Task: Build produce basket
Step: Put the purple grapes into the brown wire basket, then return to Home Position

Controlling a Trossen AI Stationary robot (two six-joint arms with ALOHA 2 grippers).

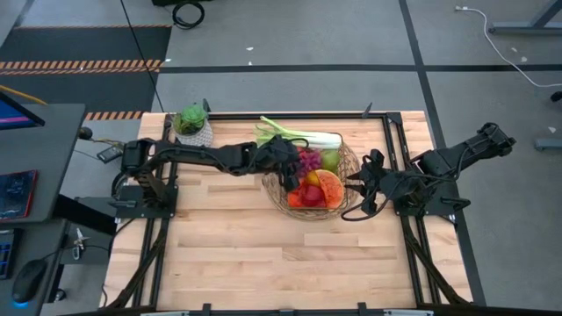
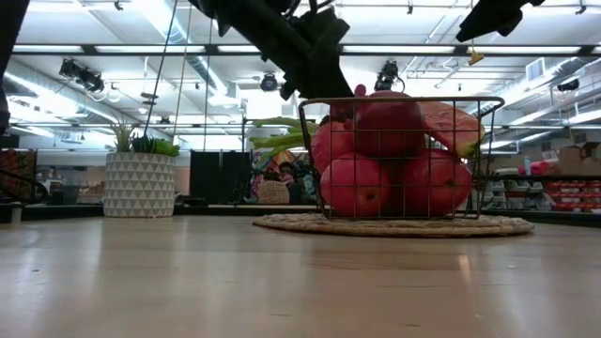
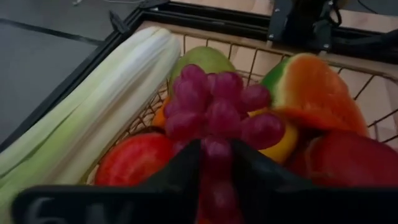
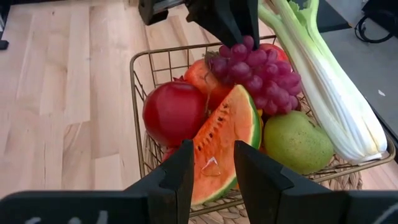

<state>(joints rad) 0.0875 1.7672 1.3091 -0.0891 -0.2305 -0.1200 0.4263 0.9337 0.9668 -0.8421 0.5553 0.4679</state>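
Note:
The wire basket (image 1: 279, 200) stands right of the table's middle on a woven mat. It holds red apples (image 4: 174, 112), a watermelon slice (image 4: 224, 143), a green pear (image 4: 298, 143) and a long leek (image 4: 323, 93) that lies over its far rim. The purple grapes (image 4: 261, 71) lie on top of this pile. My left gripper (image 3: 214, 168) reaches over the basket's left rim and is shut on them. My right gripper (image 4: 214, 168) hovers at the basket's right rim, narrowly open, with nothing between its fingers. My left gripper pinches the left end of the grape bunch (image 3: 216, 155) between its two fingers. The fingers come slanting down from the table's left and lie along the bunch. The rest of the bunch (image 3: 217, 109) stretches ahead of them and rests on the fruit in the basket.
A small green plant in a white pot (image 1: 191, 123) stands at the table's far left corner. A dark metal frame (image 1: 391, 140) runs along the far and right edges. Bare wood (image 1: 246, 254) spreads over the near half of the table.

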